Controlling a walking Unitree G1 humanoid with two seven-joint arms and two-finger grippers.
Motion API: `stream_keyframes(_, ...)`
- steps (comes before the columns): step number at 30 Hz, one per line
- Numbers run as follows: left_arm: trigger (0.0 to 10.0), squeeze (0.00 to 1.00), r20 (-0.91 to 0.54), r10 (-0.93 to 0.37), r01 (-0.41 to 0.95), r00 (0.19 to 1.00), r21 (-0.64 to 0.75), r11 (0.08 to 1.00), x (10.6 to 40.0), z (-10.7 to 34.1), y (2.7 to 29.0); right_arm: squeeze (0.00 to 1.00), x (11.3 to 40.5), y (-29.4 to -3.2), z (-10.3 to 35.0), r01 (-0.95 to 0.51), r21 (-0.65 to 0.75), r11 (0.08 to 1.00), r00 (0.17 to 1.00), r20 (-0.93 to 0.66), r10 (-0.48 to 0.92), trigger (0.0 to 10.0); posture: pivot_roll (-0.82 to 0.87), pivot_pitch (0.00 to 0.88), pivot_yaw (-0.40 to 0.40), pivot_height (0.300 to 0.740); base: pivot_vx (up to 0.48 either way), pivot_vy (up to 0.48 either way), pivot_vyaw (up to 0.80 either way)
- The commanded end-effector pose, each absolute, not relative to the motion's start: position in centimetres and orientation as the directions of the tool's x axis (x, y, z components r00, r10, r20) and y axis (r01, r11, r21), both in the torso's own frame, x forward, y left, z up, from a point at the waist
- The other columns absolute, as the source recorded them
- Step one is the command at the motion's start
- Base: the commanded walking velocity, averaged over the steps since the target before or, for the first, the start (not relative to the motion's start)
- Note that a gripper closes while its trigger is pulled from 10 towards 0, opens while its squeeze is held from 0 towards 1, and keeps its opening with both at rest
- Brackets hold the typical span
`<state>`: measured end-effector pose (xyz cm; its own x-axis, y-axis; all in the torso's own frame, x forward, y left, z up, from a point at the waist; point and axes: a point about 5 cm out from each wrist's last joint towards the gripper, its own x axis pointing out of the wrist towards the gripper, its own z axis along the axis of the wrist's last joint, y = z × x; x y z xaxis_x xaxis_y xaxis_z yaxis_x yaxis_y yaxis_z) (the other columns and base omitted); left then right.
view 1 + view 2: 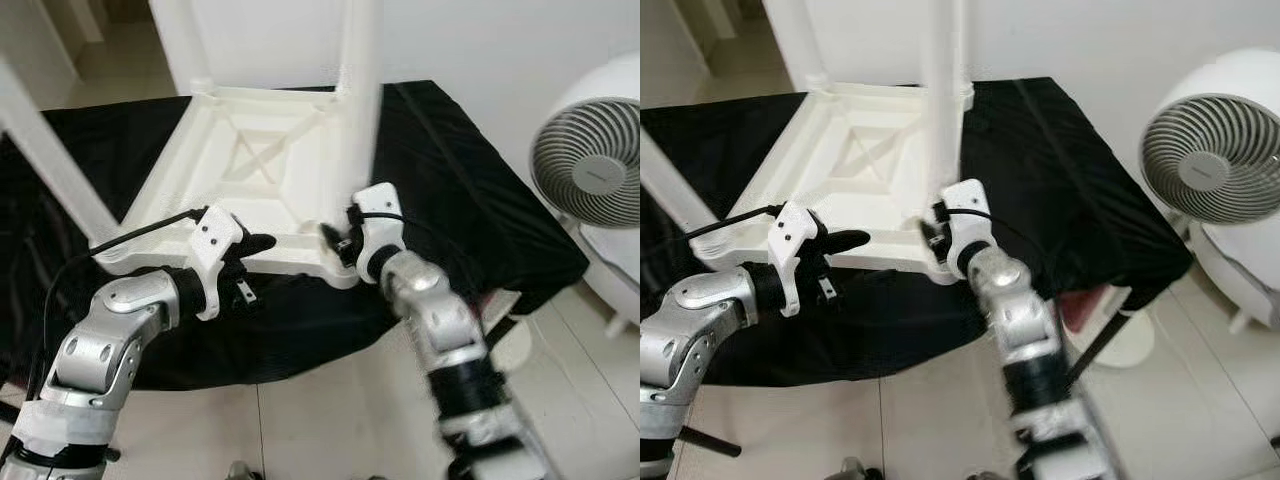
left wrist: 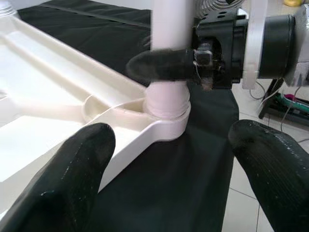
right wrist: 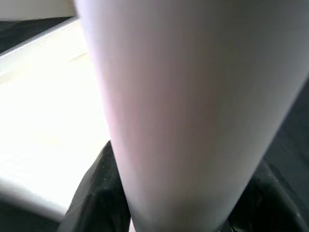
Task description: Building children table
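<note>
- The left gripper (image 1: 262,243) hovers at the near edge of the upturned tabletop (image 1: 250,160), fingers spread apart and holding nothing. In the left wrist view one finger (image 2: 72,179) sits over the white rim and the other mostly over the tiled floor, so the rim lies between them. This placing probably lets the arm steady the top while the other arm works.
- Just beside it, at the near corner, the right gripper (image 1: 335,240) is closed around the base of a white table leg (image 1: 358,90), immediately above the corner socket (image 2: 166,113). Gripping low likely gives good control for seating or twisting the leg into the socket.
- The leg stands roughly upright in that socket. Full seating cannot be confirmed.
- The tabletop lies underside up on a black cloth-covered surface (image 1: 450,160), directly ahead of both grippers, exposing the sockets from above.
- Beyond the left gripper, another leg (image 1: 50,150) leans outward from the corner on that side. A third leg (image 1: 190,45) rises at the far corner.
- Well apart, beyond the right gripper, a white fan (image 1: 590,160) stands on the tiled floor (image 1: 330,430).
</note>
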<state>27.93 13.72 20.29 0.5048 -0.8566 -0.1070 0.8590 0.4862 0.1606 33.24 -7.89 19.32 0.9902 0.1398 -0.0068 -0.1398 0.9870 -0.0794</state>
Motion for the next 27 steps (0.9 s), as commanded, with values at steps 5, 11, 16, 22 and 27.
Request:
stream_keyframes(5, 10.0, 0.0, -0.111, -0.84, 0.843, 0.531, 0.166, 0.511, 28.0, 20.3, 13.9, 0.0, 32.5, -9.1, 17.4, 0.094, -0.054, 0.994, 0.992, -0.078, -0.098, 0.0, -0.04, 0.104, 0.036, 0.74, 0.0, 0.0, 0.0)
stream_keyframes(11, 10.0, 0.0, -0.114, -0.838, 0.842, 0.534, 0.166, 0.514, 27.9, 20.3, 13.9, 0.0, 32.9, -8.4, 18.2, 0.018, -0.091, 0.996, 0.999, -0.046, -0.022, 10.0, -0.04, 0.106, 0.035, 0.74, 0.0, 0.0, 0.0)
stream_keyframes(16, 10.0, 0.0, -0.114, -0.837, 0.841, 0.536, 0.165, 0.516, 27.9, 20.2, 13.9, 0.49, 32.9, -7.7, 19.4, -0.066, -0.119, 0.991, 0.997, 0.022, 0.069, 10.0, -0.04, 0.107, 0.034, 0.74, 0.0, 0.0, 0.0)
stream_keyframes(22, 10.0, 0.0, -0.111, -0.837, 0.84, 0.536, 0.164, 0.517, 28.0, 20.2, 13.8, 1.0, 32.7, -7.2, 20.7, -0.194, -0.15, 0.97, 0.975, 0.082, 0.207, 10.0, -0.05, 0.112, 0.034, 0.74, 0.0, 0.0, 0.0)
stream_keyframes(27, 10.0, 0.0, -0.111, -0.838, 0.841, 0.535, 0.163, 0.516, 28.0, 20.3, 13.8, 0.0, 32.4, -7.0, 21.7, -0.472, -0.312, 0.824, 0.857, 0.057, 0.512, 10.0, -0.05, 0.115, 0.036, 0.74, 0.0, 0.0, 0.0)
